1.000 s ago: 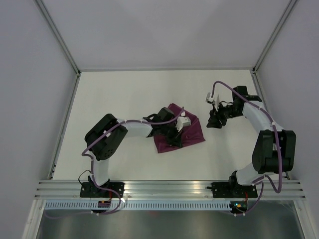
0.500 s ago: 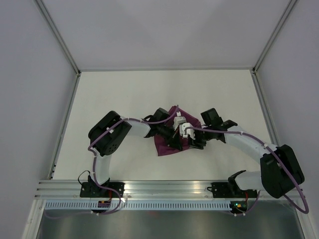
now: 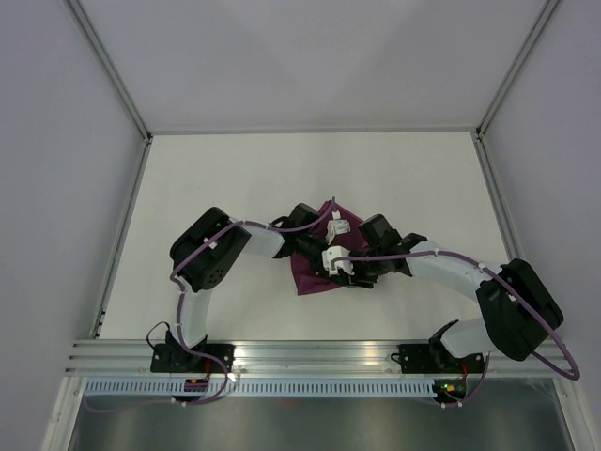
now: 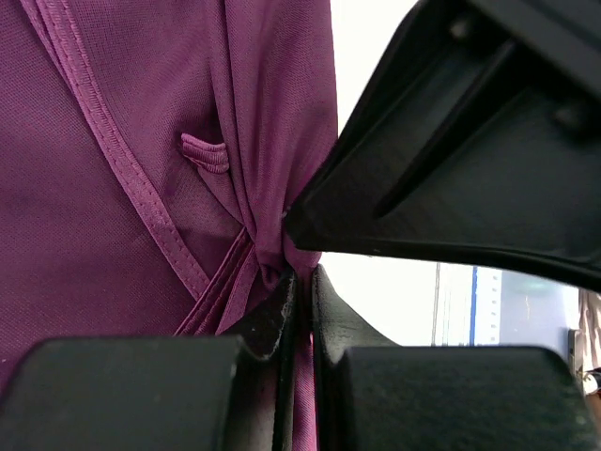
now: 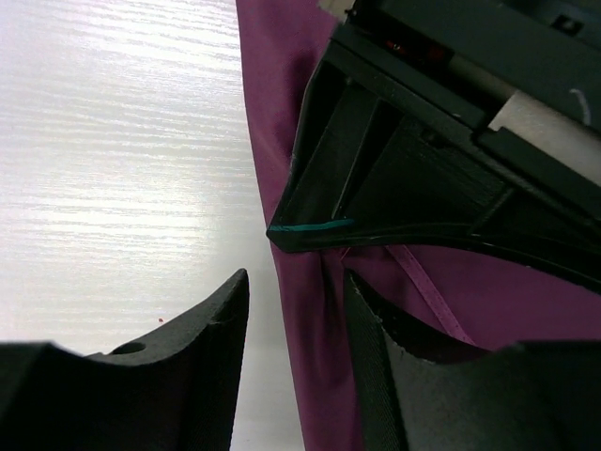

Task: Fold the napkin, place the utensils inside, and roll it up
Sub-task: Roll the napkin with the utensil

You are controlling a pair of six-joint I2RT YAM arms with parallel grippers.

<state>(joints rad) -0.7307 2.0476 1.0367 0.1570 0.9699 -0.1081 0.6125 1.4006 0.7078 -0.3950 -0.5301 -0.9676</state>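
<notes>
The plum-purple napkin [image 3: 305, 275] lies bunched at the table's middle, mostly covered by both arms. My left gripper [image 3: 323, 247] is shut on a gathered fold of the napkin [image 4: 113, 188], with cloth pinched between its pads [image 4: 299, 287]. My right gripper [image 3: 334, 271] sits right against the left one. It is open, and the napkin's hemmed edge [image 5: 315, 366] runs between its fingertips [image 5: 235, 287], closer to the right finger. The left gripper's black body [image 5: 432, 178] fills the upper right of the right wrist view. The utensils are out of view.
White tabletop [image 3: 235, 178] surrounds the napkin, with grey walls on three sides and a metal rail [image 3: 319, 352] at the near edge. The two arms crowd each other over the cloth.
My right arm has swung in from the far right to the napkin and stands open at its edge beside the left gripper. The left gripper has kept its hold.
</notes>
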